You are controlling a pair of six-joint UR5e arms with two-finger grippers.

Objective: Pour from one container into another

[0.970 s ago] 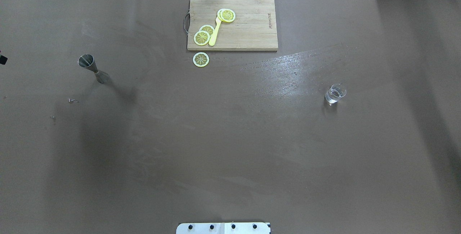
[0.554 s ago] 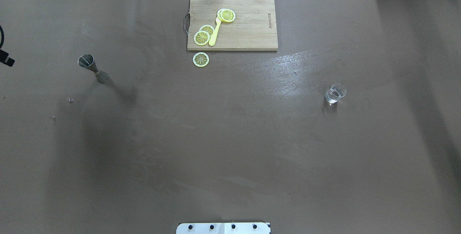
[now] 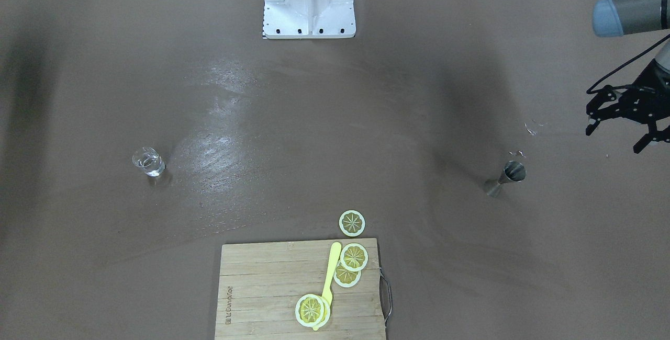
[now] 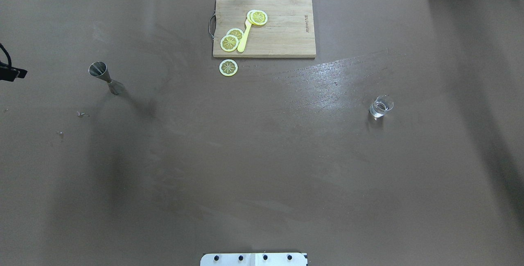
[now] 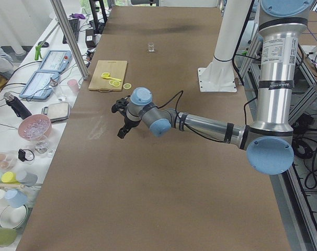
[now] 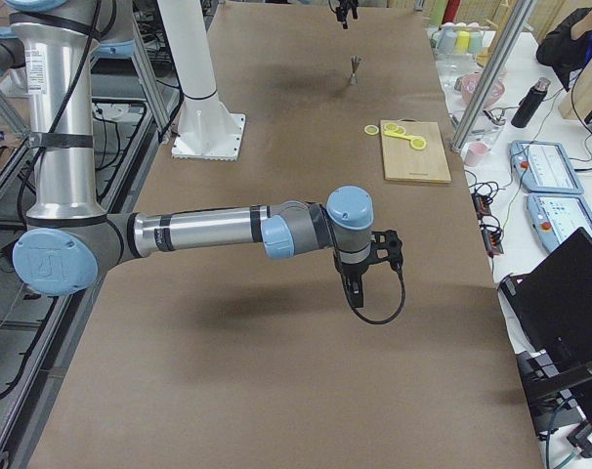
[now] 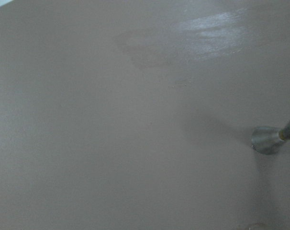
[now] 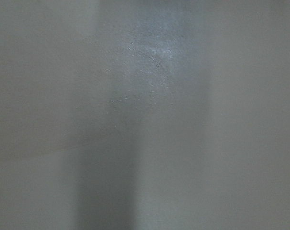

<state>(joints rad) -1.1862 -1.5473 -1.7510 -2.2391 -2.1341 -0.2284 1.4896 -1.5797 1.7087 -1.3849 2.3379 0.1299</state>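
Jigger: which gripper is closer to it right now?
Left. The left gripper hovers just beyond the jigger, further to the robot's left. The right gripper hangs far off on the opposite side.

R edge of L wrist view crops jigger (image 7: 272, 139).

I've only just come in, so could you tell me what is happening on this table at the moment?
Nothing is held yet. The small clear glass tumbler stands upright on the robot's right side of the brown table, the silver hourglass-shaped steel jigger upright on its left, far apart. The left claw hangs open out beyond the jigger, touching nothing. The right claw hovers above the table, away from the tumbler; it is open too.
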